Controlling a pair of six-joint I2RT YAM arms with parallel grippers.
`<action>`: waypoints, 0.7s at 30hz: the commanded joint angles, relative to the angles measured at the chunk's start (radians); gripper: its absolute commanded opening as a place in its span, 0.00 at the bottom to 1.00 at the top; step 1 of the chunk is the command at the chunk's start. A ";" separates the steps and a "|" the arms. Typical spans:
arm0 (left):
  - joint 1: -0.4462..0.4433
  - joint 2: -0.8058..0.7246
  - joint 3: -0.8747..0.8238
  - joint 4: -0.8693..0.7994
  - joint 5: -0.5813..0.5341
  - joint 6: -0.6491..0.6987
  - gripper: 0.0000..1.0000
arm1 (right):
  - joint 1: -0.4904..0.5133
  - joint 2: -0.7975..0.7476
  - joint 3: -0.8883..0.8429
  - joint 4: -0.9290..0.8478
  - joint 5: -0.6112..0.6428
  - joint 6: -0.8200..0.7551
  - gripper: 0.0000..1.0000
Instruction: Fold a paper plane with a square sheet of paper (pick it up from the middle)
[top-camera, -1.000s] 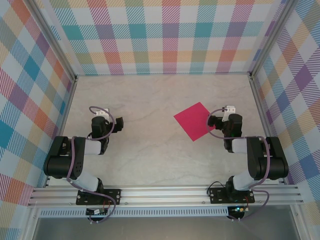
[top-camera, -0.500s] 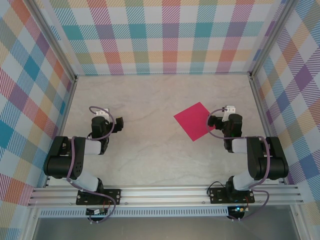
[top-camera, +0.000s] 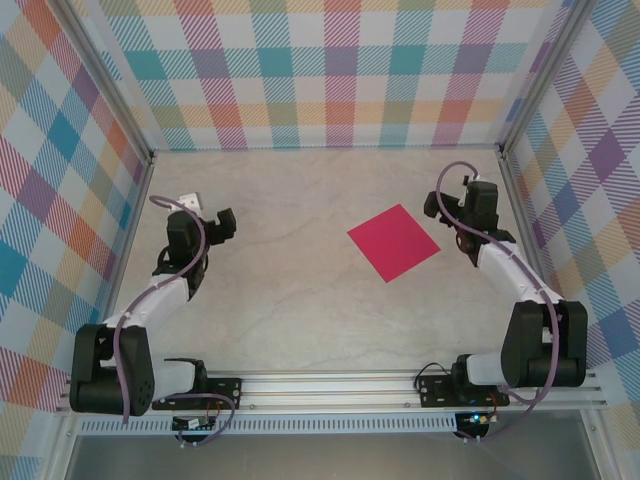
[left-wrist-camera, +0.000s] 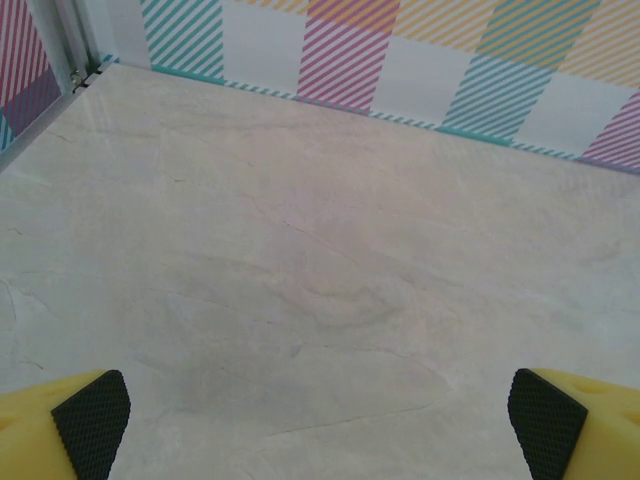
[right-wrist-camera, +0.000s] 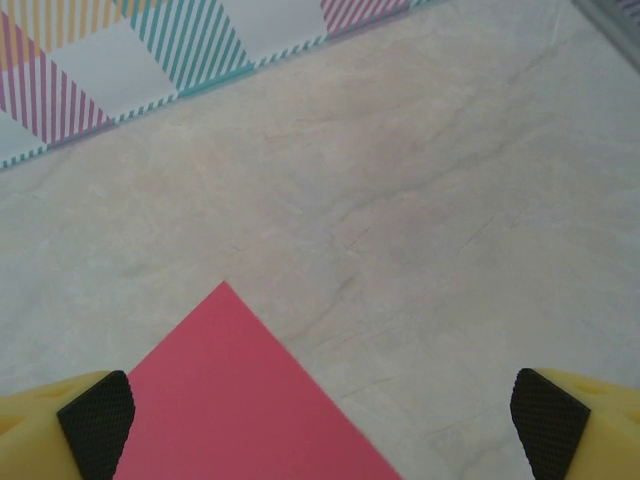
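The square sheet of paper (top-camera: 393, 243) is magenta-pink and lies flat and unfolded on the table, right of centre, turned like a diamond. The paper plane is not yet folded. My right gripper (top-camera: 437, 206) hovers just right of the sheet's far-right edge, open and holding nothing. In the right wrist view one corner of the sheet (right-wrist-camera: 240, 400) reaches up between the open gripper's (right-wrist-camera: 322, 425) yellow fingers (right-wrist-camera: 97, 420). My left gripper (top-camera: 222, 222) stands open over bare table at the left, far from the sheet. In the left wrist view that gripper (left-wrist-camera: 318, 425) has bare marble between its fingertips.
The pale marble-look table (top-camera: 300, 290) is walled by plaid panels on three sides (top-camera: 320, 70). Metal posts stand at the back corners (top-camera: 150, 155). A rail with both arm bases (top-camera: 330, 388) runs along the near edge.
Both arms have unfolded and lifted their grippers. The right gripper has left the sheet's near-right corner for its far-right side. The left gripper has moved up. The sheet has not moved.
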 joint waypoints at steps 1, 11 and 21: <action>-0.010 -0.052 0.065 -0.252 0.025 -0.107 1.00 | 0.025 0.066 0.036 -0.281 -0.119 0.118 1.00; -0.011 -0.094 0.152 -0.436 0.230 -0.252 1.00 | 0.190 0.354 0.206 -0.354 -0.111 0.245 1.00; -0.013 -0.078 0.169 -0.479 0.263 -0.263 1.00 | 0.307 0.501 0.253 -0.440 -0.012 0.336 1.00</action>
